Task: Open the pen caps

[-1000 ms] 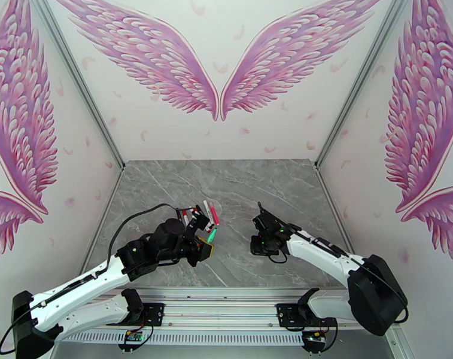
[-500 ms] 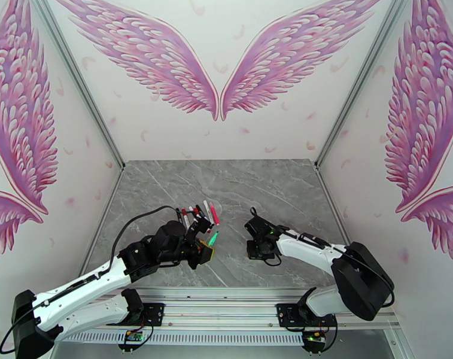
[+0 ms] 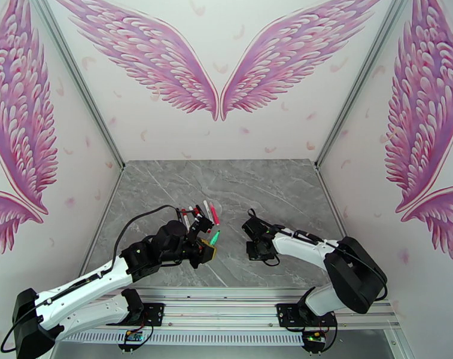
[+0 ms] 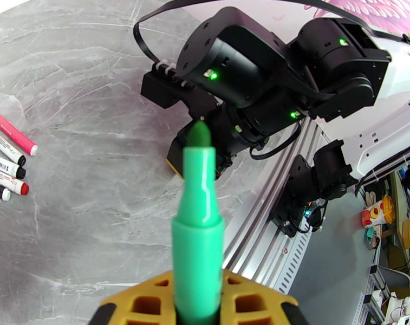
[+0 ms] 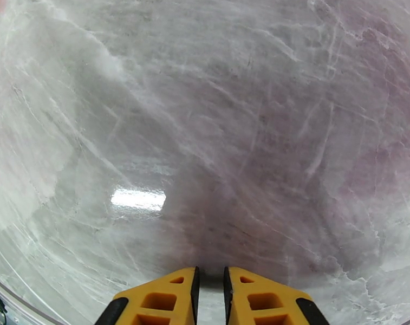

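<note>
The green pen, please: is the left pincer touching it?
Touching. The left wrist view shows the green pen clamped by its barrel between the yellow fingers of the left pincer.

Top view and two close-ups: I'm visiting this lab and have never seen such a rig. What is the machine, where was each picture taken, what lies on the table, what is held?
A robot's left arm and right arm are bolted at the near edge of a table. The wide picture comes from a fixed camera above and behind them; each close-up from a camera on one wrist. A row of marker pens lies on the table. The left gripper is shut on a green marker pen, its tip bare. The right gripper is slightly open and empty.
</note>
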Motion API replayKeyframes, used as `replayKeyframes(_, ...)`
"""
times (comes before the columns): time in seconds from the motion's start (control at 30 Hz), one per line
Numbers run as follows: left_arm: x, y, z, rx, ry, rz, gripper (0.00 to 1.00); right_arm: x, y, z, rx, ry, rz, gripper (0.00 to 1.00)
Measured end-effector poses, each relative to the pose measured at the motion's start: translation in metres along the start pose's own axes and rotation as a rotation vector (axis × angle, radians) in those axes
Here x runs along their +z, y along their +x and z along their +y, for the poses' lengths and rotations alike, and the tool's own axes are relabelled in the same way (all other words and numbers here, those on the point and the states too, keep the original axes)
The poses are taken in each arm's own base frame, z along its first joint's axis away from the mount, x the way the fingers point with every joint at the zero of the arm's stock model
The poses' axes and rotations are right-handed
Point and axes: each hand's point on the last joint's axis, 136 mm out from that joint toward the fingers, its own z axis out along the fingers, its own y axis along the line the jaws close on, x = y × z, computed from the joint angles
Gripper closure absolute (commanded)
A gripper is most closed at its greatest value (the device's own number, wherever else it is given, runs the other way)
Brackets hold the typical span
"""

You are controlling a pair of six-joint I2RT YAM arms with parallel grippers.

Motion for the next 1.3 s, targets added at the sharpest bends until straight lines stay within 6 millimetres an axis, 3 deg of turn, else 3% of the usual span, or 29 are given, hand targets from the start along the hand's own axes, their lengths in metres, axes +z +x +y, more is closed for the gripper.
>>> replayKeyframes(0.9, 0.005, 0.0, 0.001, -0.015, 0.005, -0.002, 0.91, -0.002, -0.002, 0.002, 0.005, 0.022, -0.007, 0.69)
replayKeyframes(1.07, 0.006, -0.002, 0.008, -0.047, -0.027, -0.021, 0.91, -0.015, -0.009, 0.004, 0.008, 0.001, -0.054, 0.65)
replayKeyframes(1.3, 0.008, 0.008, 0.033, -0.102, -0.15, -0.021, 0.89, -0.05, -0.022, 0.012, 0.008, -0.08, -0.162, 0.5)
